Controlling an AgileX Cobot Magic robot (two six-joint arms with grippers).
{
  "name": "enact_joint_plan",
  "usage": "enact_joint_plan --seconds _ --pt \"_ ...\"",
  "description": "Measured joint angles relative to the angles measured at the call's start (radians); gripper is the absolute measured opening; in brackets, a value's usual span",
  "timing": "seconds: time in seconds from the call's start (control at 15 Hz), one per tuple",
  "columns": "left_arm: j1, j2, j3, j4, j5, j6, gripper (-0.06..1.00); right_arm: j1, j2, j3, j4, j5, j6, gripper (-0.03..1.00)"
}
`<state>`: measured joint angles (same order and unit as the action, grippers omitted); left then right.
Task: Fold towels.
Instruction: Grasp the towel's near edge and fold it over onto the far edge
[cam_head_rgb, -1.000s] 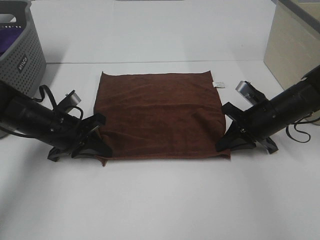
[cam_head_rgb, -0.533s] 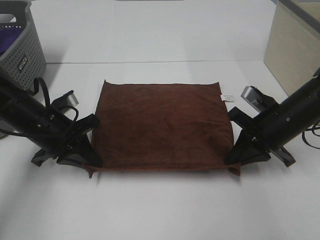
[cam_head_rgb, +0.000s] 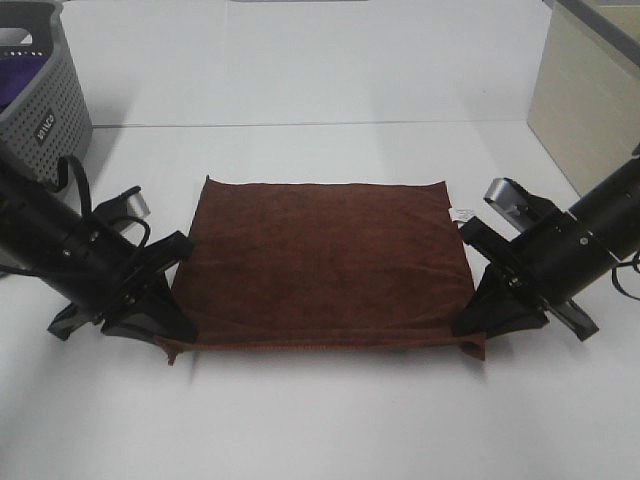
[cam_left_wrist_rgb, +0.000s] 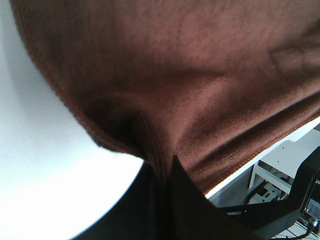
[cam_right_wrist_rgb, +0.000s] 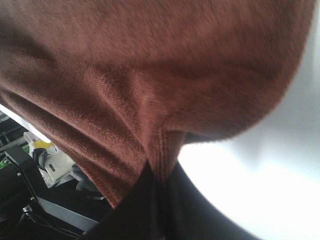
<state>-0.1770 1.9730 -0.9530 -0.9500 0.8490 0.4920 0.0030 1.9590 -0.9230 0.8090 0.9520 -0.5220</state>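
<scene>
White table, 1 dark reddish-brown towel spread flat across its middle, near corners raised slightly off the surface, small white label at its far right corner, 1 grey perforated basket standing at the far left

A dark reddish-brown square towel of soft fabric lies on the white table. The left gripper is at its near left corner, the right gripper at its near right; a grey perforated plastic basket stands behind it, leftward.
</scene>
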Motion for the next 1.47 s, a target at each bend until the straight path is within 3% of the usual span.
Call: enact_joint_plan --seconds 0.27,0.53,0.87,1.07,1.47 --pt "-0.008 -0.014 -0.180 0.064 -0.021 -0.074 0.01 0.003 0.002 -0.231 -0.072 0.036 0.074 0.00" --pt "-0.006 0.079 -0.384 0.127 -0.055 -0.081 0.01 0.058 0.095 -0.480 -0.156 0.015 0.101 0.00" --pt "-0.004 0.228 -0.623 0.163 -0.106 -0.082 0.01 0.065 0.262 -0.732 -0.187 -0.018 0.134 0.00" --pt "-0.004 0.289 -0.701 0.168 -0.151 -0.079 0.01 0.065 0.340 -0.811 -0.188 -0.058 0.148 0.00" --pt "-0.006 0.362 -0.712 0.148 -0.215 -0.065 0.03 0.069 0.410 -0.825 -0.181 -0.152 0.148 0.01"
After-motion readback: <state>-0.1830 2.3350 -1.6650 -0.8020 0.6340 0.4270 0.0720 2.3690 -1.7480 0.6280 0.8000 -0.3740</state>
